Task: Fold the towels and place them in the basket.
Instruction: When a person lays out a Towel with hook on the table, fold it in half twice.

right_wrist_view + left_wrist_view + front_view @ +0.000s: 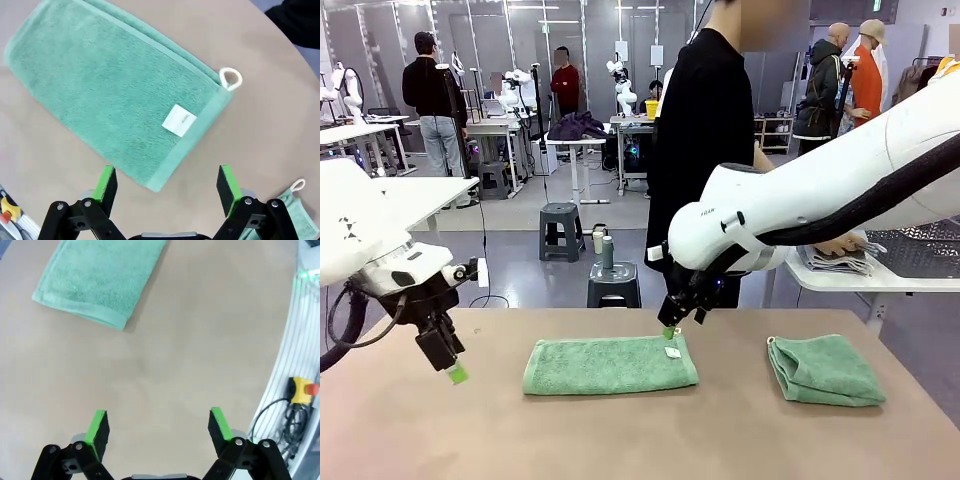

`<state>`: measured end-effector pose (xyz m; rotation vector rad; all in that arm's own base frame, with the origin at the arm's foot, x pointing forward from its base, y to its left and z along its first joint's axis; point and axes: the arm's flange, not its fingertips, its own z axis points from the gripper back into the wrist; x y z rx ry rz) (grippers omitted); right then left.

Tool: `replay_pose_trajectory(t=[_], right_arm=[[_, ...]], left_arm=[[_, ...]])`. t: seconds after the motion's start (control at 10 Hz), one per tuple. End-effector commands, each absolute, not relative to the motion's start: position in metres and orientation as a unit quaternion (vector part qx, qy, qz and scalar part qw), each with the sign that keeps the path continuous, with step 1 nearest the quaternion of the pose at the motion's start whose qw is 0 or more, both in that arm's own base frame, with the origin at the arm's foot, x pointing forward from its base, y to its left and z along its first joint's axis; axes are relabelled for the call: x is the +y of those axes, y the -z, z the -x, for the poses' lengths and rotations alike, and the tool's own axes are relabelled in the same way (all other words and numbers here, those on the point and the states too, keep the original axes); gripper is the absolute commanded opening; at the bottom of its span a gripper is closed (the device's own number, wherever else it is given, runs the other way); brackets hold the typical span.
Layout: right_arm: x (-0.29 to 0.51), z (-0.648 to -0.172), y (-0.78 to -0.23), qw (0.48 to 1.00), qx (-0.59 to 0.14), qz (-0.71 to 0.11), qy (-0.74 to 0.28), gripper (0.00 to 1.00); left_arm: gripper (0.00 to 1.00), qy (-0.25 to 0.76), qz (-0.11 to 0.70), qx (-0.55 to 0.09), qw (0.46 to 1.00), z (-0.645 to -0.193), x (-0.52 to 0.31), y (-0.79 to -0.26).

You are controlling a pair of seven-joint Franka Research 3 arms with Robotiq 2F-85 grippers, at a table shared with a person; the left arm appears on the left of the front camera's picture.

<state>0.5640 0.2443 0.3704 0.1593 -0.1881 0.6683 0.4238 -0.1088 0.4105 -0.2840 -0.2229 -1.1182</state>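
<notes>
A mint-green towel (610, 363), folded into a long strip, lies flat in the middle of the table. Its white label (179, 120) and hanging loop (231, 78) are at its right end. My right gripper (670, 328) hovers open just above that end's far corner, and the towel (115, 95) lies below its fingers (227, 187). My left gripper (450, 365) hangs open over bare table left of the towel (100, 280), nothing between its pads (97, 432). A second towel (825, 368), folded smaller, lies to the right. The dark mesh basket (920, 250) stands on a side table, partly behind my right arm.
A person in black stands at the table's far side, one hand on a stack of grey cloths (840, 262) on the white side table (860, 283). A yellow emergency-stop box (302, 390) with cables sits off the table edge beside my left arm. The near table surface (620, 440) is bare.
</notes>
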Motion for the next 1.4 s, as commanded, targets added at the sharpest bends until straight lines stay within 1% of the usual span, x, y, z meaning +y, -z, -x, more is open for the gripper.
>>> replay_pose_trajectory(t=[0.0, 0.5, 0.7, 0.9, 1.1, 1.3], right_arm=[[0.247, -0.562, -0.378, 0.934, -0.095, -0.094, -0.330, 1.00], [0.250, -0.563, -0.376, 0.937, -0.096, -0.084, -0.327, 1.00], [0.261, -0.558, -0.368, 0.965, -0.054, -0.052, -0.251, 1.00], [0.269, -0.568, -0.357, 0.979, -0.032, -0.044, -0.197, 1.00], [0.274, -0.572, -0.346, 0.984, -0.012, -0.043, -0.171, 1.00], [0.273, -0.578, -0.333, 0.992, -0.016, -0.019, -0.123, 1.00]], left_arm=[[1.00, 0.534, 0.137, -0.103, 0.828, -0.431, -0.114, -0.413], [1.00, 0.534, 0.137, -0.103, 0.828, -0.431, -0.114, -0.413], [1.00, 0.534, 0.137, -0.103, 0.828, -0.431, -0.114, -0.413], [1.00, 0.534, 0.137, -0.103, 0.828, -0.431, -0.114, -0.413], [1.00, 0.534, 0.137, -0.103, 0.828, -0.431, -0.114, -0.413], [1.00, 0.534, 0.137, -0.103, 0.828, -0.431, -0.114, -0.413]])
